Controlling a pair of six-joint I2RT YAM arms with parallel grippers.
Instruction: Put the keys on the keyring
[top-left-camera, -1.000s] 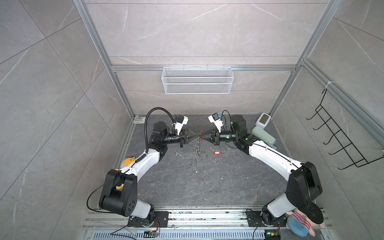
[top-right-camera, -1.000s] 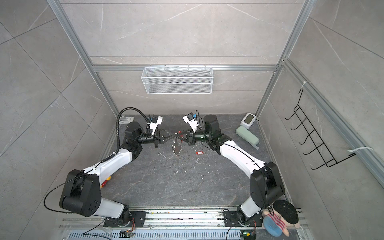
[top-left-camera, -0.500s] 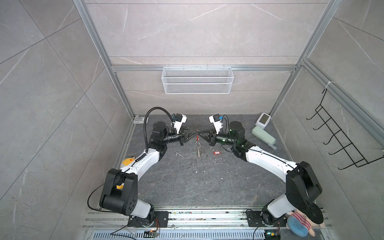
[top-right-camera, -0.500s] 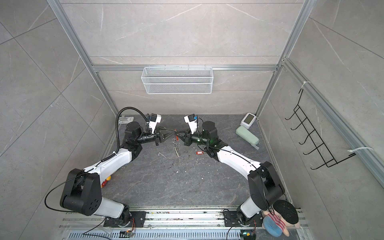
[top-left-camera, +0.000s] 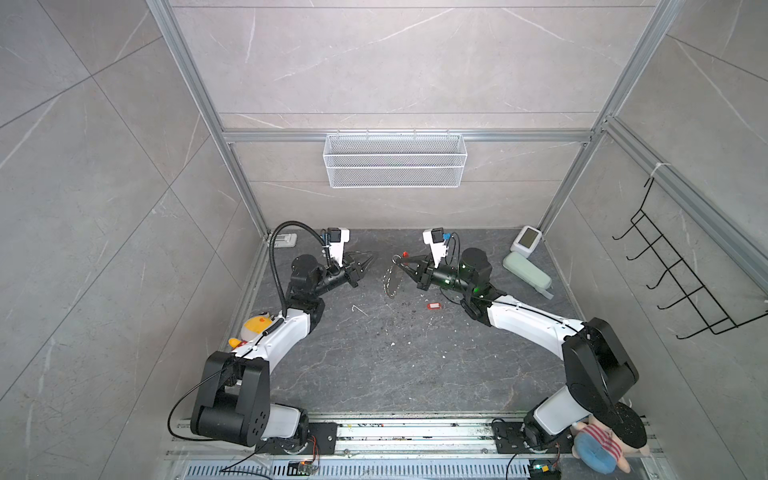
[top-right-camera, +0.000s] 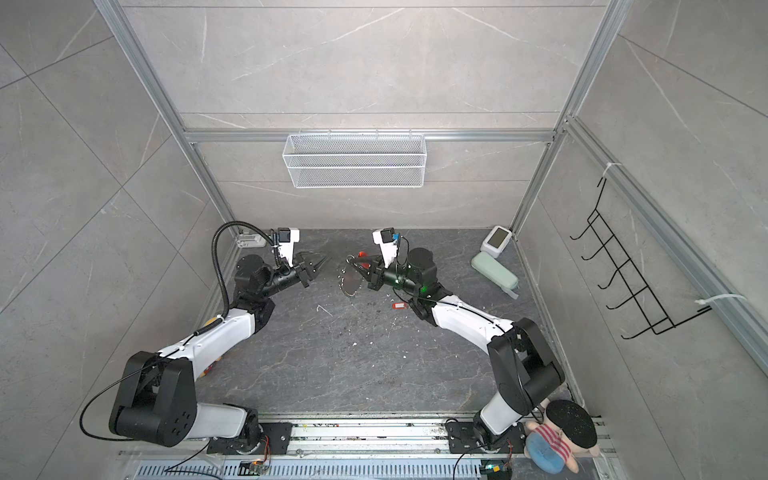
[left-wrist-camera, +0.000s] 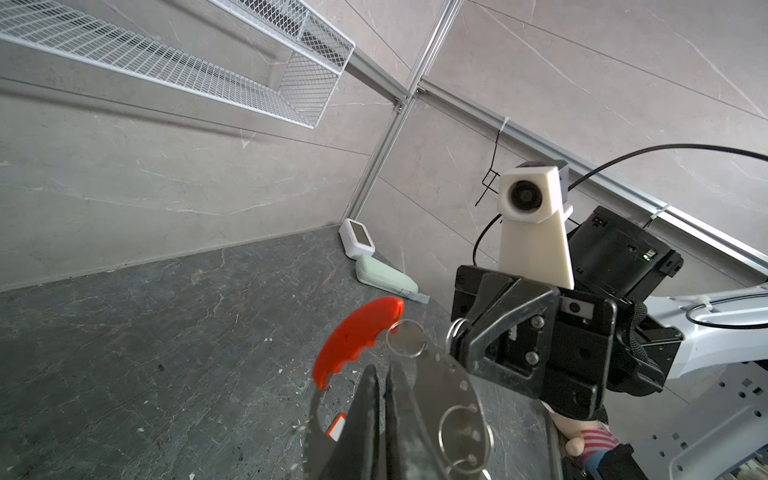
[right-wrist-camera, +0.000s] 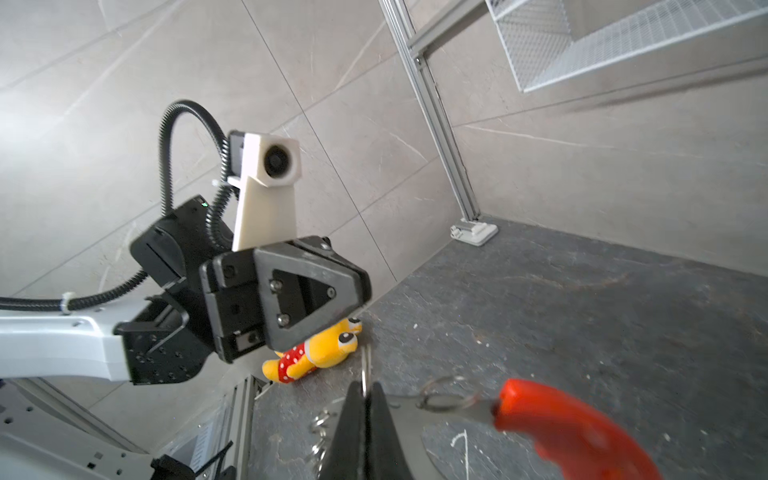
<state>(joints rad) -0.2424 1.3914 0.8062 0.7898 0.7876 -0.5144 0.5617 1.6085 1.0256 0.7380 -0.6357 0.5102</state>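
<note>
right pincer clenched on the keyring edge; left pincer closed, empty, just apart; keys hanging from the ring.

No writing is legible anywhere; the keys show too small to read.

Top views: mounted high at the front, pitched down toward the back wall; wide, far, whole cell with both arms in frame. Near-identical pair, small sideways offset. Left wrist: close-in, low, aimed across at the right gripper and the far corner. Right wrist: mirrored, facing the left gripper. Shared by all four: keyring, dark floor, wire basket.
</note>
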